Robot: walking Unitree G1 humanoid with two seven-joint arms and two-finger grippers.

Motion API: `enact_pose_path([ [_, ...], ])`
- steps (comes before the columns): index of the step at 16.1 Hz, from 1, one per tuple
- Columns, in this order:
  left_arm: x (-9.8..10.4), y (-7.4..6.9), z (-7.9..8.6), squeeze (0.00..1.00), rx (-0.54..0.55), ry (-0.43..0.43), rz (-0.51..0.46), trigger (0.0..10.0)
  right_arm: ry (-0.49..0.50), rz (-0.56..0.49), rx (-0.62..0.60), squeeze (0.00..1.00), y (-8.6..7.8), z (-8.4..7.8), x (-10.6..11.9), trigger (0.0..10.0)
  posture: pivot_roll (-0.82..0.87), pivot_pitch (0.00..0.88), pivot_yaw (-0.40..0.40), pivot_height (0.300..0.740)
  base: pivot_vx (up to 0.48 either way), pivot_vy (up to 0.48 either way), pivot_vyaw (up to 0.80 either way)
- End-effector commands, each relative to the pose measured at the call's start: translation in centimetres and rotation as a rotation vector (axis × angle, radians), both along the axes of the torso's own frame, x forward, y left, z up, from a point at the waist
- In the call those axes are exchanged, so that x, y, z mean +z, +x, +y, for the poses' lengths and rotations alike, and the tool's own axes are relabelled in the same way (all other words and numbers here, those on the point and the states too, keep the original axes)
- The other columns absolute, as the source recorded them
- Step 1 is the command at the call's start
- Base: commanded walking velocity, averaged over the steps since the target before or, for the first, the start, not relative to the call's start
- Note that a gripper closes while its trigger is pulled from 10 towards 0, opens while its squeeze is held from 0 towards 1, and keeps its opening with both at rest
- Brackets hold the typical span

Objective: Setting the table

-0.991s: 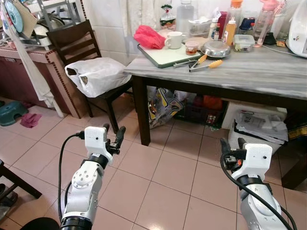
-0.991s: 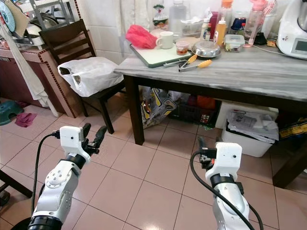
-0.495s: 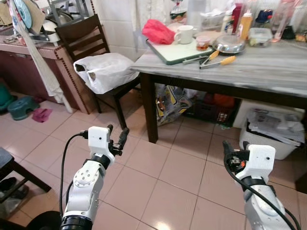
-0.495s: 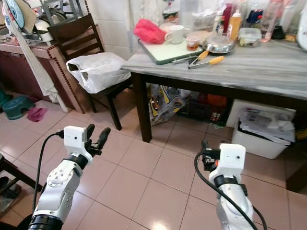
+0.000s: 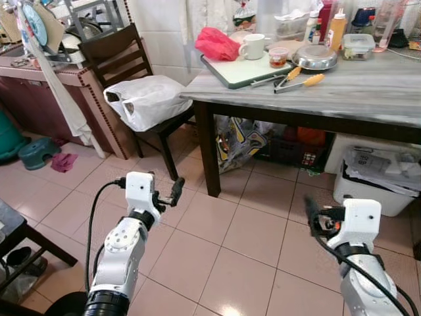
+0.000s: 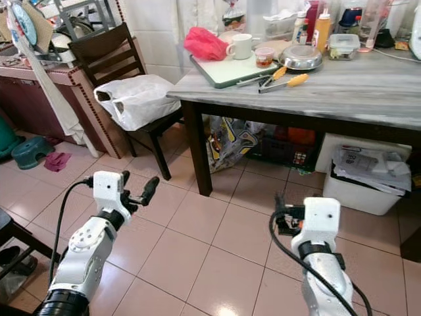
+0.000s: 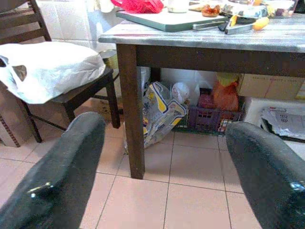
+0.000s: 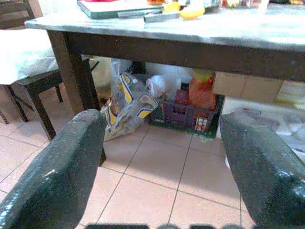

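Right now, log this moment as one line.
left gripper: open, empty, above floor | right gripper: open, empty | table: ahead, unreached | tongs, mug: on table

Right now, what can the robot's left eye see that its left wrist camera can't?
The left eye alone takes in both pincers well above the tiled floor, left pincer open and right pincer, plus the white mug and the steel bowl on the table. The left wrist view alone gives a close look at the purple crate under the table. Both show the white bag on the chair and the orange-handled tongs.
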State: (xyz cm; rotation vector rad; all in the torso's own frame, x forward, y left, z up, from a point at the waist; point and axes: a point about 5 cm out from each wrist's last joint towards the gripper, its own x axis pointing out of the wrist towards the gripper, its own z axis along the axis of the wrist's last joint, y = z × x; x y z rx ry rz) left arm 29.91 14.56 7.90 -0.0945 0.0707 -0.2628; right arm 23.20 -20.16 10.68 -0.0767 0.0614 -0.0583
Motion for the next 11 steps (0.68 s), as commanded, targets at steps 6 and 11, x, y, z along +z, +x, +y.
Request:
enact_pose_path([
  [6,-1.3,-1.5,2.2,1.0,0.133,-0.007,0.046,10.0,0.014,-0.063,-0.069,1.0,0.3,0.8,1.0,10.0,-0.09,0.0,0.06,0.74,0.0,0.0,0.0],
  [11,-1.0,-1.7,2.5,1.0,0.144,-0.022,0.045,10.0,0.0,-0.063,-0.059,1.0,0.5,0.9,0.9,10.0,-0.09,0.0,0.059,0.74,0.0,0.0,0.0],
])
